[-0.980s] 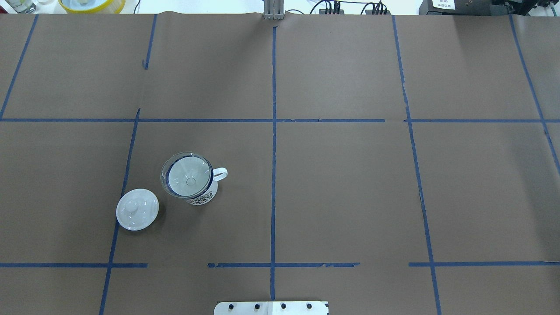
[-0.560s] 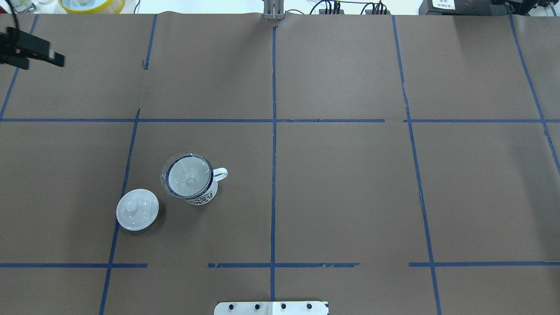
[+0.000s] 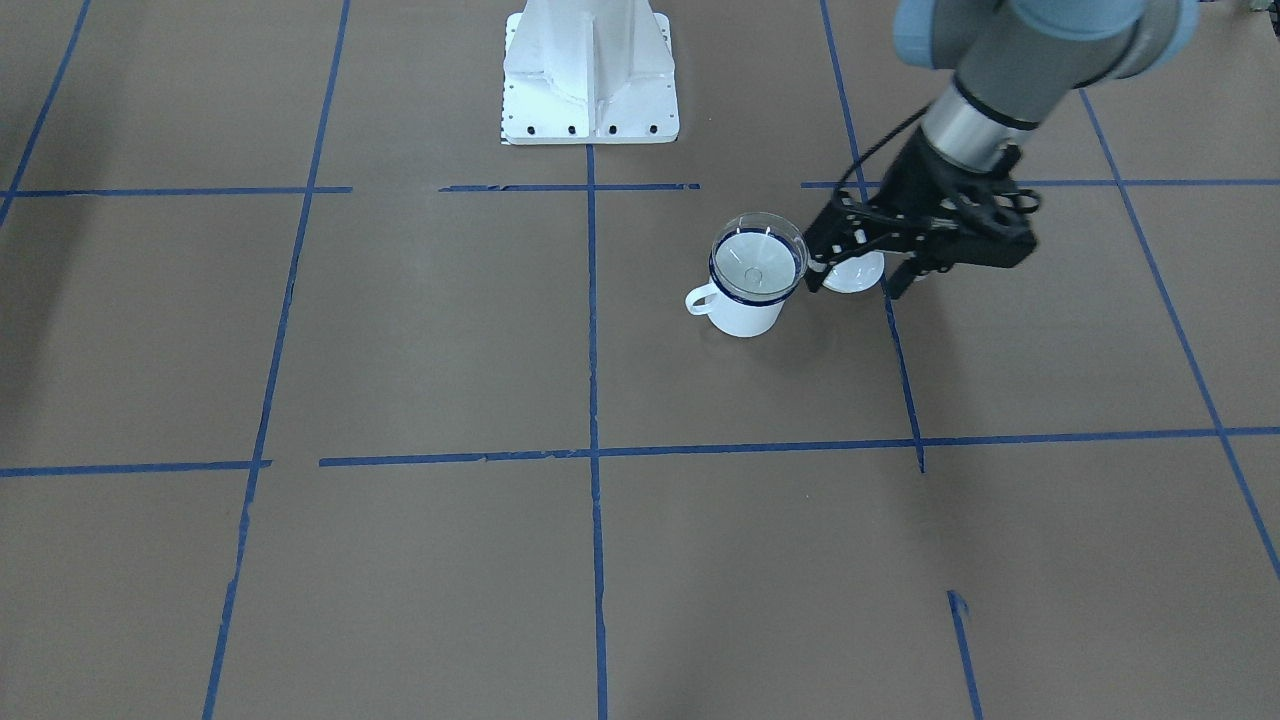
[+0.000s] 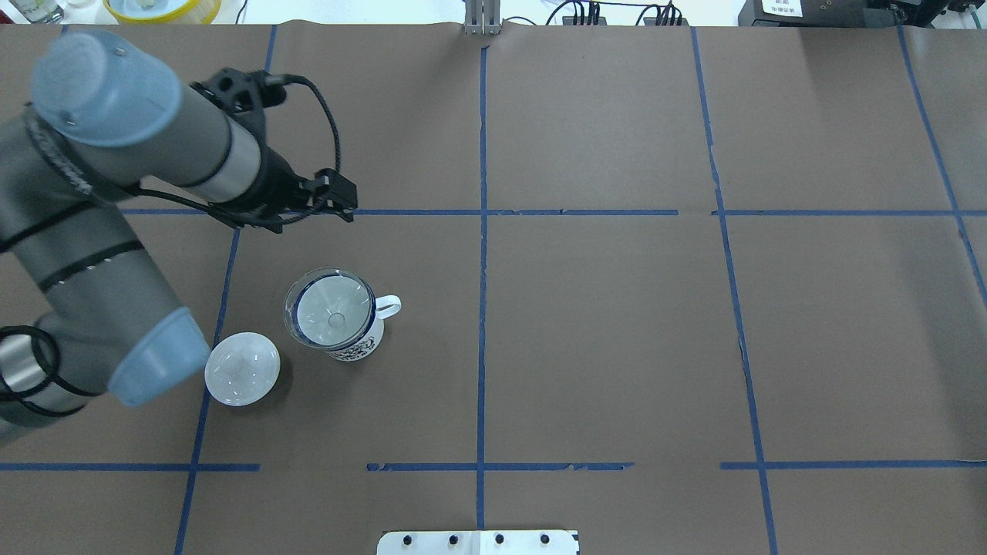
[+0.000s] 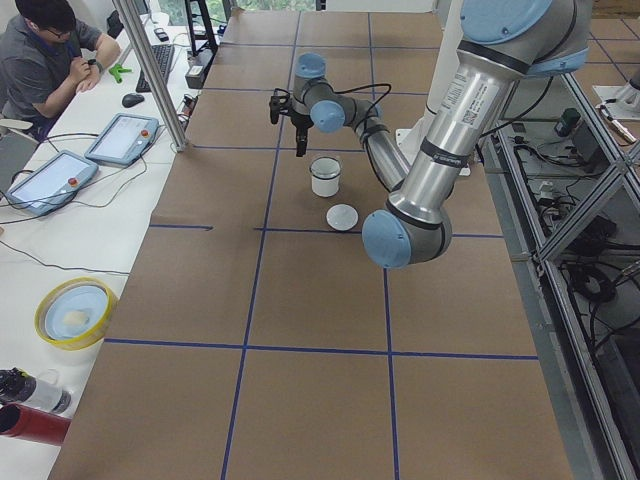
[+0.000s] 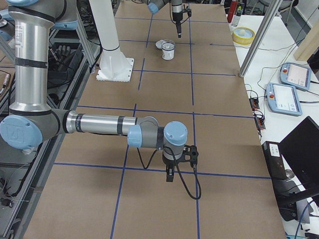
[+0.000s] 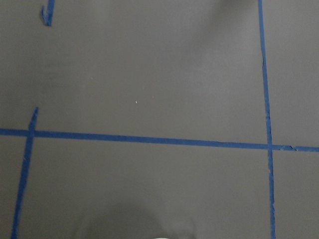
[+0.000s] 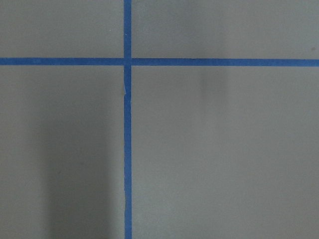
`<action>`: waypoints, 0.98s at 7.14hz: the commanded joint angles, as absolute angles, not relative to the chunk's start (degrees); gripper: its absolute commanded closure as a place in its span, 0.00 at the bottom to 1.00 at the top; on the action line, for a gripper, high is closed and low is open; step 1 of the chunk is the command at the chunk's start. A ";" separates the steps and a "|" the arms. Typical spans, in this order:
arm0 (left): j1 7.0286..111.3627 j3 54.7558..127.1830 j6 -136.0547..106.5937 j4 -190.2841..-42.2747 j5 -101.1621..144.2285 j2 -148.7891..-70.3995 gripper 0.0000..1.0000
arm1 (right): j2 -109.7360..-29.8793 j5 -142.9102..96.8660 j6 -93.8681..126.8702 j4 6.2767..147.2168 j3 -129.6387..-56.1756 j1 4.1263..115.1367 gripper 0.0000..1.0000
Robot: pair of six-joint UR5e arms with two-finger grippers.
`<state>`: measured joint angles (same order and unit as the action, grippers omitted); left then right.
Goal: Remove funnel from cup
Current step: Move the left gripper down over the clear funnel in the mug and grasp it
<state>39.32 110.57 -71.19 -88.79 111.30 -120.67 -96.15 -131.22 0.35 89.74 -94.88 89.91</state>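
Observation:
The clear funnel [image 4: 330,317] sits in the white mug, the cup [image 4: 356,344], rim up, handle pointing right in the overhead view. Both show in the front view, funnel [image 3: 757,265] on cup [image 3: 745,315]. My left gripper [image 4: 341,202] hangs in the air beyond the cup, apart from it. In the front view the left gripper [image 3: 856,270] has its fingers spread and holds nothing. My right gripper [image 6: 169,174] shows only in the right side view, far from the cup; it is open.
A white knobbed lid [image 4: 241,368] lies on the table left of the cup. The robot's base plate [image 3: 590,80] is at the near edge. A yellow bowl [image 5: 75,312], tablets and a seated operator [image 5: 50,50] are on the far side bench.
My left arm has swung in from the far left edge of the overhead view to above the table beyond the cup. Cup, funnel and lid have not moved.

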 commanded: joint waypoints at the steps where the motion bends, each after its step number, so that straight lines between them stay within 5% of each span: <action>1: 31.75 106.72 -76.01 -83.23 103.38 -124.80 0.00 | -96.15 -131.22 0.35 89.74 -94.92 89.91 0.00; 3: 29.54 105.21 -75.94 -83.06 101.87 -124.80 0.07 | -96.15 -131.22 0.35 89.74 -94.92 89.91 0.00; 4: 29.27 105.29 -75.68 -82.97 101.95 -124.46 0.22 | -96.15 -131.22 0.35 89.74 -94.92 89.91 0.00; 6: 29.27 106.69 -75.59 -79.22 101.95 -125.15 0.98 | -96.15 -131.22 0.35 89.74 -94.92 89.91 0.00; 7: 29.27 107.22 -75.59 -78.23 102.04 -125.24 1.00 | -96.15 -131.22 0.35 89.74 -94.92 89.91 0.00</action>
